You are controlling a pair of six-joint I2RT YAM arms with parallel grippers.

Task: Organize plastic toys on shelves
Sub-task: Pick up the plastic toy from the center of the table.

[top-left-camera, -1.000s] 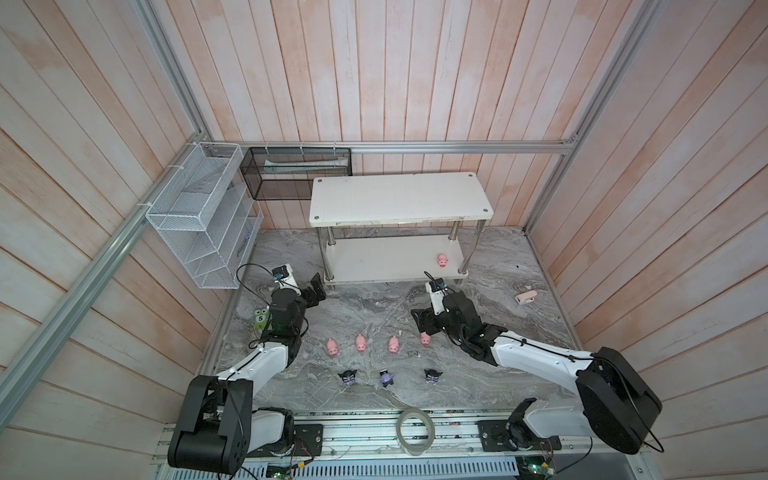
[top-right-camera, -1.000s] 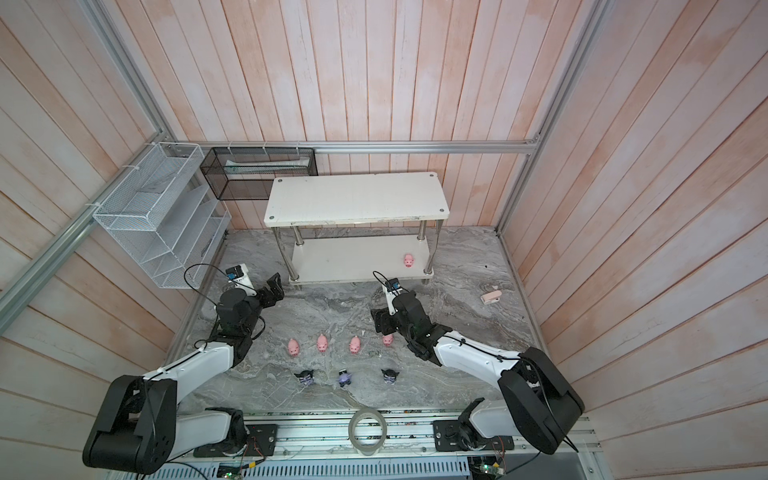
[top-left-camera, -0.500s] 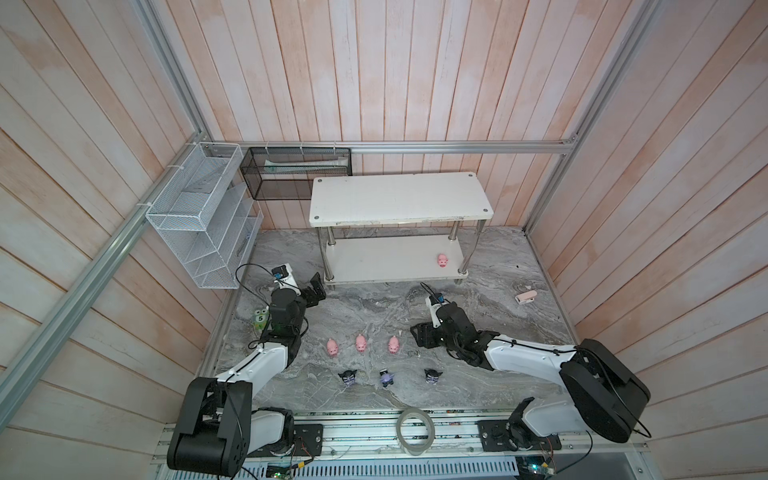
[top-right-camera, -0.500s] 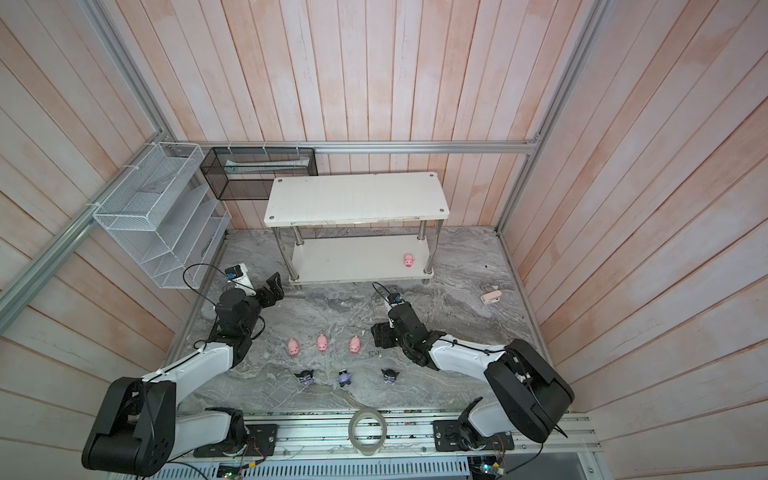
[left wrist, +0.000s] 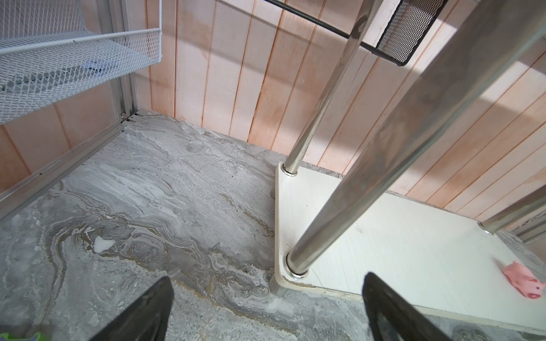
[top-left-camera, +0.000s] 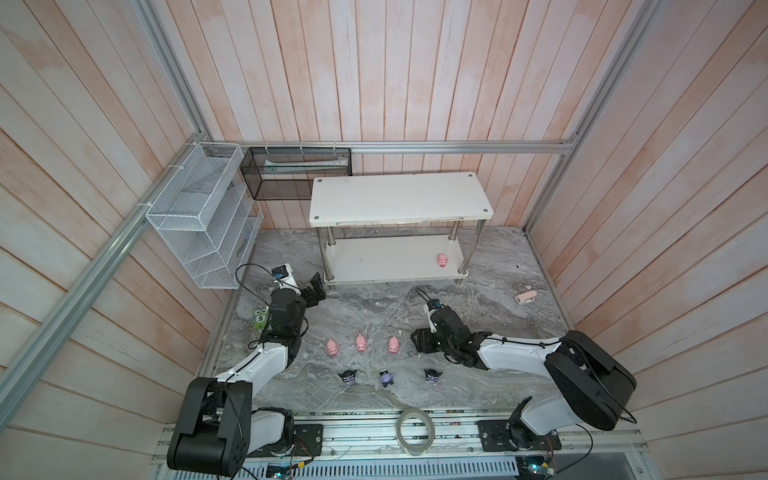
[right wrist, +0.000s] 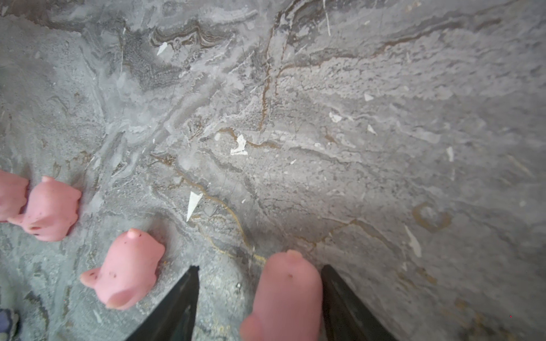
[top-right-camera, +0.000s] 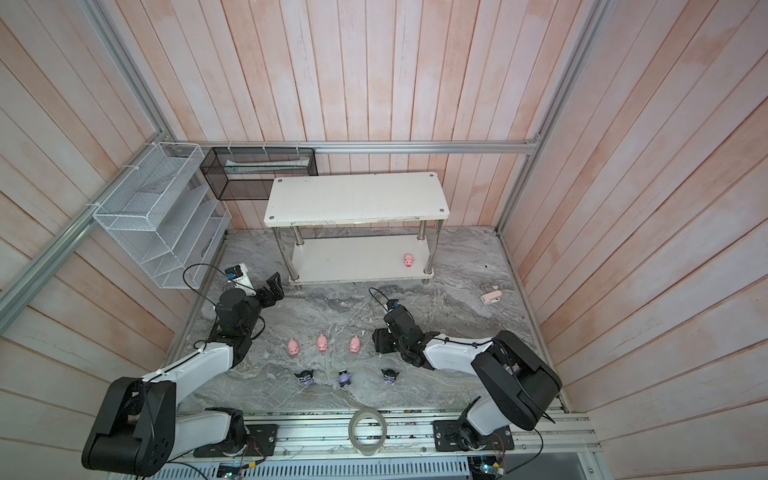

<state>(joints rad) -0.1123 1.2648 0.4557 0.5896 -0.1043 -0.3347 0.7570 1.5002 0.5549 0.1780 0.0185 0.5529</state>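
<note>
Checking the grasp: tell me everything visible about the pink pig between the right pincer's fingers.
The small pink rubbery-looking pig figure, smooth with a tiny nub at one end, rests on the grey marbled tabletop between the right pincer's two black fingers. One finger touches its flank; the other stands clear across a gap.

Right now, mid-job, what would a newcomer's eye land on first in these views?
The neat rows on the marble floor: three pink pigs, with three dark pointed-ear figurines nearer the robot. Next, a lone pig on the white rack, on its lower board toward the right end. In the right wrist view another pig sits between the open jaws of the right arm, not yet clamped.
</note>
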